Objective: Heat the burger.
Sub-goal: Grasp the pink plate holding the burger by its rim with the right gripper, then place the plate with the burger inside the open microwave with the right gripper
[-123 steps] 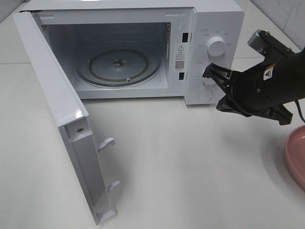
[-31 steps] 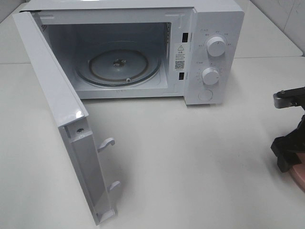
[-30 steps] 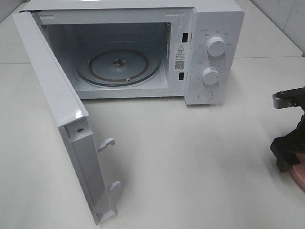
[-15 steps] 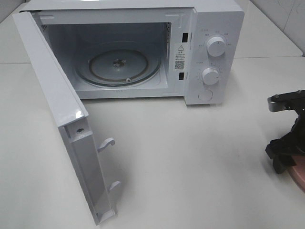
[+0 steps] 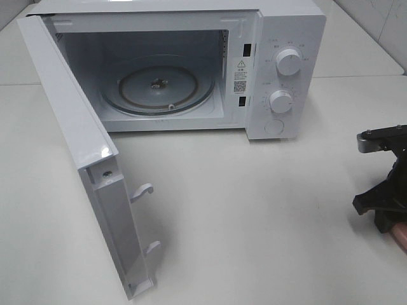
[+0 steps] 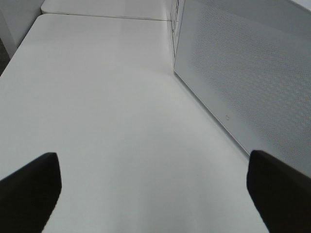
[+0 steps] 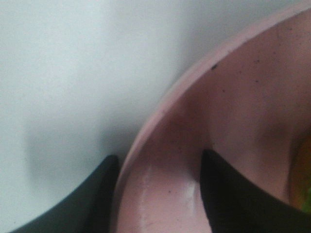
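— Jaws first: how do they stand?

— On the right gripper (image 7: 158,162) they are parted and straddle the rim of the round pink plate (image 7: 160,121). One dark finger (image 7: 92,199) is outside, over the white table (image 7: 73,73). The other finger (image 7: 233,199) is inside the plate, with a gap between it and the rim. The left gripper (image 6: 155,194) has its jaws spread wide over bare tabletop and grips nothing.

— And the burger?

— Only a blurred yellow-and-green sliver of the burger (image 7: 303,179) shows, on the plate beyond the inner finger. From the high camera it is out of sight. There the right gripper sits at the right edge of the frame, with a strip of plate beneath it.

— Any writing?

— The white microwave oven (image 5: 286,25), upper middle of the frame, has a sticker with a warning triangle and a QR code (image 5: 240,75) just right of its cavity. The text is too small to read. The fine marks around the two round white dials (image 5: 289,62) are also illegible.

— What else is around?

— The microwave door (image 5: 76,140) stands swung open on the left of the frame, with two latch hooks (image 5: 143,190) jutting from its edge. A glass turntable (image 5: 159,89) lies in the cavity. The door's perforated face is beside the left gripper.
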